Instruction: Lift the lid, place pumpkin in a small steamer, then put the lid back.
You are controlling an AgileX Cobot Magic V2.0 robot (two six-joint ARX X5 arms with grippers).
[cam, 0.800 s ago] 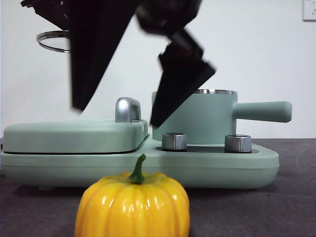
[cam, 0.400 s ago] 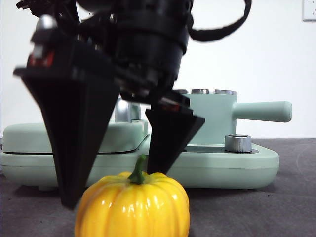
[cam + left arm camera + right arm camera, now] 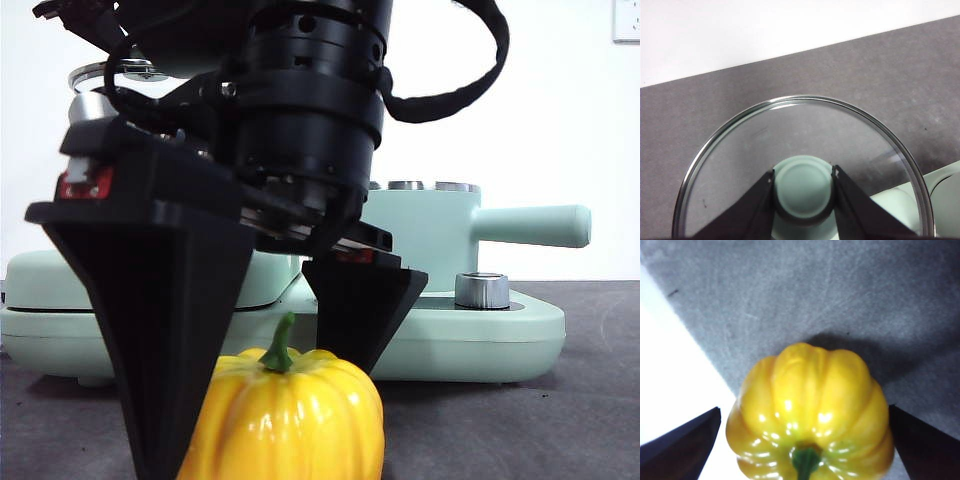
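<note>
Across the table in the front view, the right gripper [image 3: 265, 400] hung low with its black jaws spread wide on either side of the pumpkin [image 3: 285, 415] on the dark tabletop [image 3: 560, 420], in front of the uncovered small steamer [image 3: 430, 235] (its handle pointing sideways). In the left wrist view, the left gripper [image 3: 803, 186] was clamped on the mint-green knob of the lid [image 3: 805, 145], held above the table. In the right wrist view, the pumpkin [image 3: 810, 415] sat between the open jaws, neither touching it.

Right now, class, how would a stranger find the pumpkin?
Start at the wide mint-green cooker base; nearer the front camera sits the glossy yellow-orange ribbed pumpkin. The right gripper straddles it, open. Nothing else here is yellow.
</note>
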